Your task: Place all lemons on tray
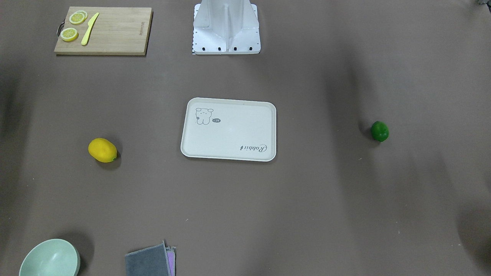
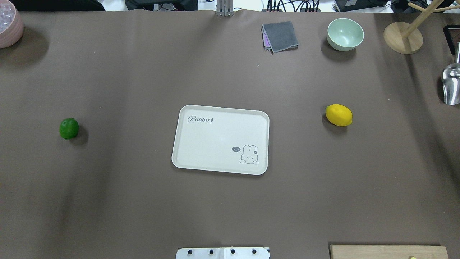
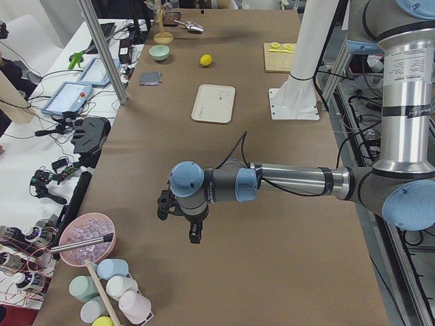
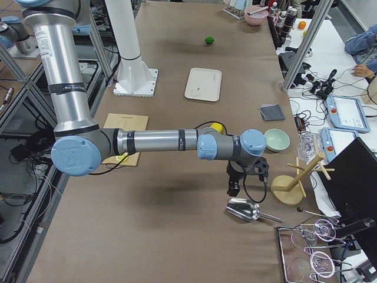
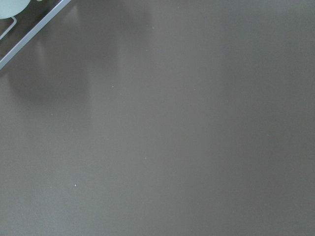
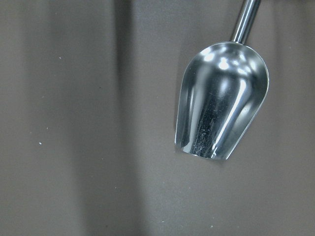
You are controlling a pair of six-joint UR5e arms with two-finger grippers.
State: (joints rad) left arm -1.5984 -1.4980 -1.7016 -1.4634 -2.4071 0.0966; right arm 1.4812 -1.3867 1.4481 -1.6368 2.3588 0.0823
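The cream-white tray (image 2: 215, 140) lies bare at the table's middle, also in the front-facing view (image 1: 230, 134). The yellow lemon (image 2: 339, 115) lies on the table to its right in the overhead view (image 1: 102, 150). The green lemon (image 2: 69, 128) lies far to the tray's left (image 1: 379, 131). My left gripper (image 3: 183, 221) shows only in the exterior left view, hovering over bare table far from the tray. My right gripper (image 4: 247, 180) shows only in the exterior right view, above a metal scoop. I cannot tell whether either is open or shut.
A wooden cutting board (image 1: 103, 30) carries lemon slices and a yellow knife. A mint bowl (image 2: 345, 34), grey cloth (image 2: 280, 36), wooden stand (image 2: 402, 37) and metal scoop (image 6: 221, 108) sit at the far right. A pink bowl (image 2: 9, 25) stands far left.
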